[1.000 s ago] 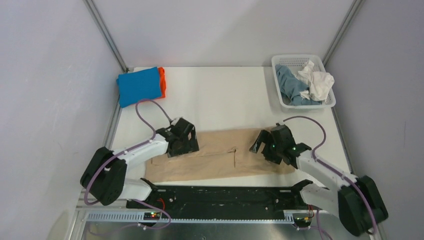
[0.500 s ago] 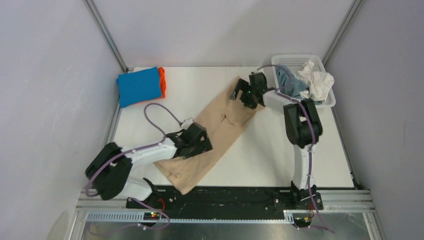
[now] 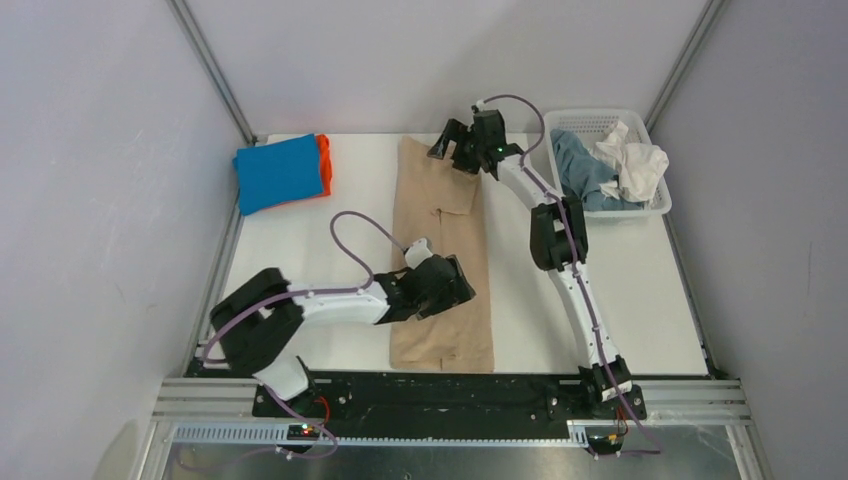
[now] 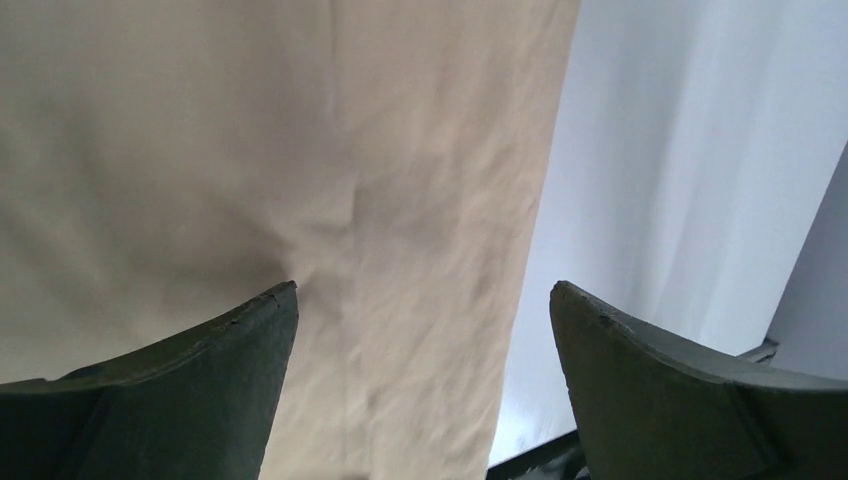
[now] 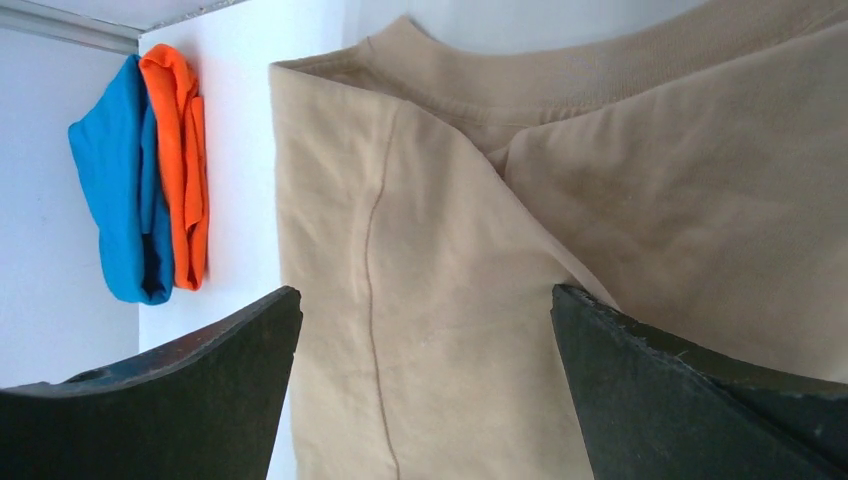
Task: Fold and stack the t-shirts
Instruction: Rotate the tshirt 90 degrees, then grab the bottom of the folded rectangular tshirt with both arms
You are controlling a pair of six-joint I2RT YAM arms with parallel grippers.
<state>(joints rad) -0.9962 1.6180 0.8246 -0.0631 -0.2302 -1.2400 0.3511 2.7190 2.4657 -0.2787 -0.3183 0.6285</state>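
The beige t-shirt lies flat as a long narrow strip, running from the table's far edge to its near edge. My left gripper is open over the strip's near part, and its wrist view shows the cloth spread below the parted fingers. My right gripper is open above the collar end at the far edge, with the cloth under its parted fingers. The folded blue t-shirt lies on the orange one at the far left. Both also show in the right wrist view, blue and orange.
A white mesh basket at the far right holds the crumpled grey-blue t-shirt and the white t-shirt. The right arm is stretched out far along the table's right half. Walls close in the table on three sides.
The beige t-shirt has swung from lying crosswise near the front to lying lengthwise. My right gripper went from its right end to the far edge. My left gripper shifted right.
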